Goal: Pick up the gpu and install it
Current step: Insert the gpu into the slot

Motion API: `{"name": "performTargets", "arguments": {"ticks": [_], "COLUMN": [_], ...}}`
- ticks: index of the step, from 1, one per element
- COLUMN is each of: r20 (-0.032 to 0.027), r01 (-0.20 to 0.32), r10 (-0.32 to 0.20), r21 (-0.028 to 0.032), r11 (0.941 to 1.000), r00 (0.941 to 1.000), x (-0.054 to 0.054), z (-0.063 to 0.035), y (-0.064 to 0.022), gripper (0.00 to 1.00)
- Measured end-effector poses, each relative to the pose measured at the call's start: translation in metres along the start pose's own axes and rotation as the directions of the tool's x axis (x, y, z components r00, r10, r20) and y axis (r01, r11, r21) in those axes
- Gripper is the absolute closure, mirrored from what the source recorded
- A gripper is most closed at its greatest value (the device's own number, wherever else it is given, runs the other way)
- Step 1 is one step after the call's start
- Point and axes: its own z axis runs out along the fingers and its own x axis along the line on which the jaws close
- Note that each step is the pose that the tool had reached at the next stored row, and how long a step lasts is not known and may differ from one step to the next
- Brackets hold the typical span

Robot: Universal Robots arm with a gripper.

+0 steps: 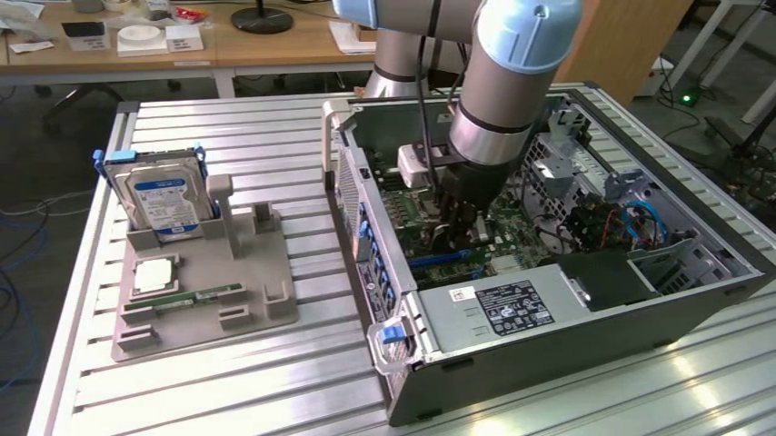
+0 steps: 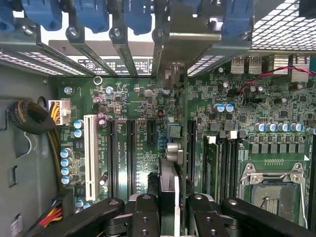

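Your gripper (image 2: 169, 205), partly closed, clamps the gpu (image 2: 168, 185) on edge above the motherboard (image 2: 123, 98), to line up with a slot.

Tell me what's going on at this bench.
The gripper is down inside the open computer case, gripping the gpu on edge over the motherboard slots. Whether the card is seated cannot be told. The hard drive and memory stick sit in the grey holder at the exterior view's left.
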Motion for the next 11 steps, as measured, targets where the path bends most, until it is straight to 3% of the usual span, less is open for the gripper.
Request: {"name": "performTargets", "arguments": {"ticks": [11], "r20": [0.0001], "r01": [0.0], "r10": [0.0], "r21": [-0.0001], "r11": [1.0], "r00": [1.0], "x": [0.0002], "z": [0.0035], "y": [0.0005], "gripper": [0.73]}}
